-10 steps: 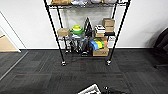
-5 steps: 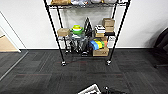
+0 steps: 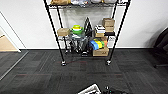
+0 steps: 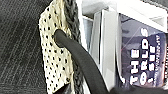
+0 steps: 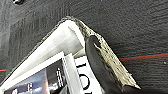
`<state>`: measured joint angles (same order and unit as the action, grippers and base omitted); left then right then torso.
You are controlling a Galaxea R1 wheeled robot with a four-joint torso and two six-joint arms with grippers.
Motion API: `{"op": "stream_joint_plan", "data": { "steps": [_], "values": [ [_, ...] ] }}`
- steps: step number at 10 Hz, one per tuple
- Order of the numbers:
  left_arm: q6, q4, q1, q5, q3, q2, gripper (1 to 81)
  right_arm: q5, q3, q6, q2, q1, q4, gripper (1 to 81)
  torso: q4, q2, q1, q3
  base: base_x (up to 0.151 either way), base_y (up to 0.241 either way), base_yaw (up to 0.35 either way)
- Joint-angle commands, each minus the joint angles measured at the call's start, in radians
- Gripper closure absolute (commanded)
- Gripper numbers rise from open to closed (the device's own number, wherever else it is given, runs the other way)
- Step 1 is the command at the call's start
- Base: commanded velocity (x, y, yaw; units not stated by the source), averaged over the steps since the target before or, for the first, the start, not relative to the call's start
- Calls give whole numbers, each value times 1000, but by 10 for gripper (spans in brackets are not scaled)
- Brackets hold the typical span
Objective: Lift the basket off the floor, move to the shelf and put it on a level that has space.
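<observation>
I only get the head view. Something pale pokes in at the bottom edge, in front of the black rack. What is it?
Observer: The left wrist view shows it up close. It is the basket, cream with small dark dots, a braided dark rim and a dark loop handle.
Operator: Is there anything inside it?
Observer: Yes. Flat white items stand on edge inside it, and next to them is a dark cover with large pale letters beginning "THE".

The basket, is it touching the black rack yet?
Apart. In the head view the basket sits at the near edge, with a wide stretch of carpet before the rack.
</observation>
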<state>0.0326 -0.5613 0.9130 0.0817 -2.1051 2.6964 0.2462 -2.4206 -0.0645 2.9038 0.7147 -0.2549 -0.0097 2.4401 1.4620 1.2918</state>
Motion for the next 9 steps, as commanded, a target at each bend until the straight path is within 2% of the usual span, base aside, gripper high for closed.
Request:
{"op": "stream_joint_plan", "data": {
  "steps": [1, 7, 8, 9],
  "values": [
    [6, -12, -84, 70, 114, -50, 10, 59, 40, -3, 4, -132, -30, 10, 0, 0, 0, 0, 0, 0, 0],
    [7, -11, -85, 46, 102, -35, 10, 61, 40, -3, 5, -128, -29, 10, 0, 0, 0, 0, 0, 0, 0],
    [9, -11, -84, 44, 100, -30, 10, 61, 40, -3, 4, -128, -29, 811, 0, 0, 0, 0, 0, 0, 0],
    [7, -11, -85, 35, 99, -29, 10, 61, 40, -3, 2, -129, -29, 811, 0, 0, 0, 0, 0, 0, 0]
  ]
}}
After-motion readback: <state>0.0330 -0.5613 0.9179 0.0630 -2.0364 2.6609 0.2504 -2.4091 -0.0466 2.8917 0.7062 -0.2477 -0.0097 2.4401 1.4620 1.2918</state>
